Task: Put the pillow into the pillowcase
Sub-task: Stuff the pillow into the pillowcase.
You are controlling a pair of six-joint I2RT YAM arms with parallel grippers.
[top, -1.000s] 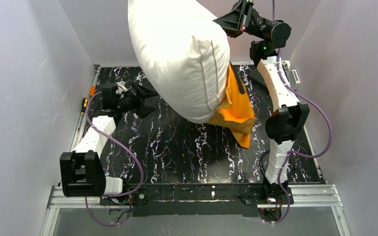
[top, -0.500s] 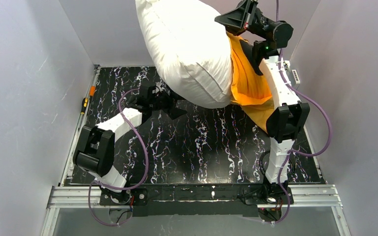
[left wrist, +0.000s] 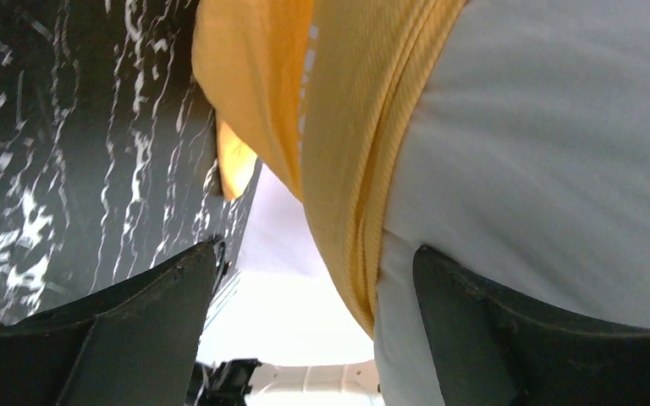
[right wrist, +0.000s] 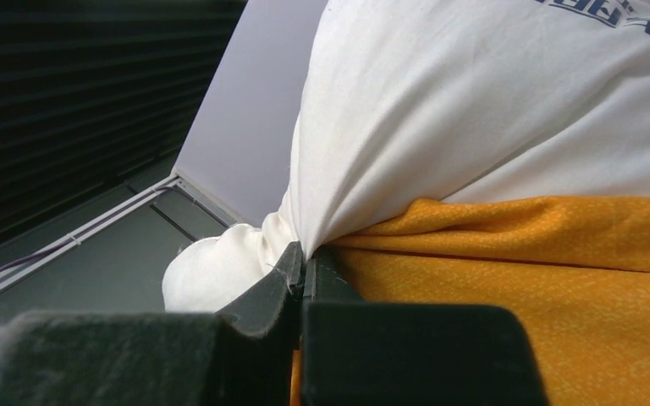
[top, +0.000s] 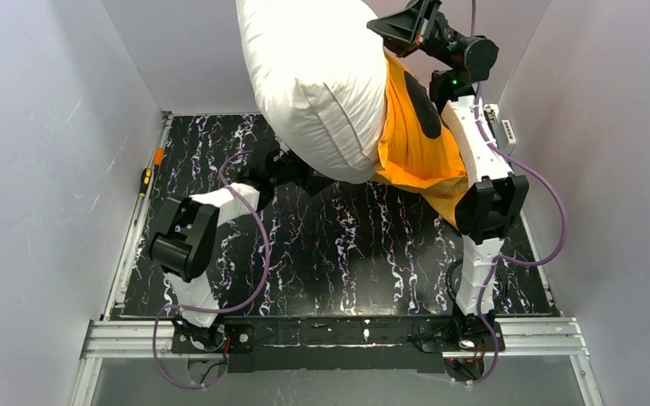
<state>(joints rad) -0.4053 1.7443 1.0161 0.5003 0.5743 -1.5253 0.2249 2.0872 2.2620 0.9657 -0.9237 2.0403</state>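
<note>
left hand (left wrist: 315,254) is swinging in wide open under pillow (top: 322,76); right hand (right wrist: 305,254), 1 o'clock, is pinching its corner; pillowcase (top: 415,144) barely on.

Hanging pillow (top: 317,80) and pillowcase (top: 415,144) block far half above table (top: 347,254); near half free for passage.

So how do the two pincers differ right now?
The left pincer stands open; the right pincer is shut on a corner of the pillow, beside the pillowcase edge. The left sits low, under the hanging pillow, gripping nothing; the right is raised high, carrying it. Both are black and two-fingered.
</note>
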